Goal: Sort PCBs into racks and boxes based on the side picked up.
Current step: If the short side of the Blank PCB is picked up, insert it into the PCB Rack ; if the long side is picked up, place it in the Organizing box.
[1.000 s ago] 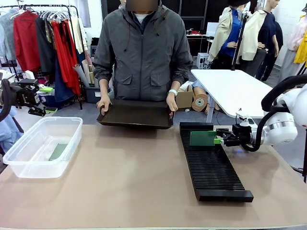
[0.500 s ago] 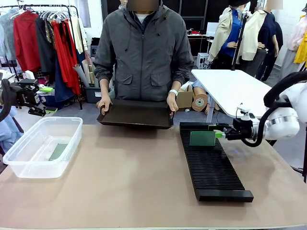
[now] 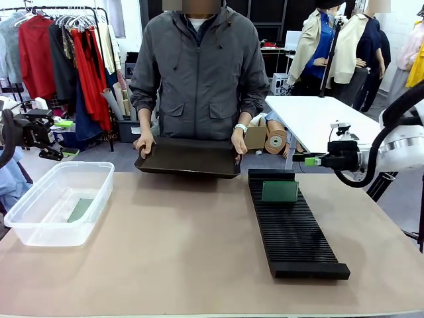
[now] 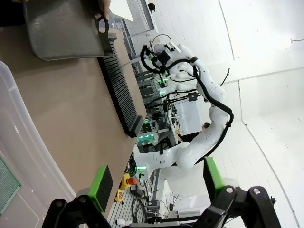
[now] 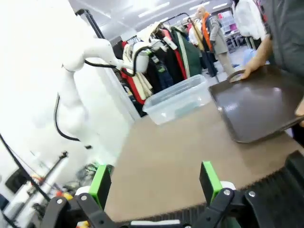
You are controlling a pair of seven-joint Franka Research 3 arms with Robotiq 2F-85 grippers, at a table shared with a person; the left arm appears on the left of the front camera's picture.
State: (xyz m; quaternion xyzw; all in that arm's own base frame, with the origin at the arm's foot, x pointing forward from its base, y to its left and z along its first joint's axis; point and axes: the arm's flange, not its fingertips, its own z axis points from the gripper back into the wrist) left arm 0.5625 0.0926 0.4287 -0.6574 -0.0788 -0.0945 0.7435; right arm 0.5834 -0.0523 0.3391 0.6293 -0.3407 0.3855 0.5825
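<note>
A long black rack (image 3: 291,222) lies on the brown bench (image 3: 179,252), on the right side. It runs from the near edge toward the far side. It has many thin slots across its top. One green PCB (image 3: 279,191) stands upright in a slot near the far end of the rack. Nothing is touching the PCB.

On the left side of the bench sits a clear plastic box (image 3: 58,202). Another green PCB (image 3: 81,209) lies flat on the bottom of the box. In the left wrist view, a corner of that board (image 4: 7,185) shows at the left edge through the clear wall.

The right tool (image 3: 309,159) hangs in the air just past the far right corner of the rack. It is apart from the standing PCB. Its green-tipped fingers point toward the middle of the bench. In the right wrist view, its two fingers (image 5: 100,183) stand wide apart with nothing between them.

The left tool (image 4: 154,183) also has its fingers wide apart, and it holds nothing.

At the far edge of the bench stands a person in a grey jacket (image 3: 197,73). The person's two hands (image 3: 142,144) hold a shallow black tray (image 3: 189,159) by its sides. The tray is tipped a little and sits at the far edge of the bench, between the box and the rack.
</note>
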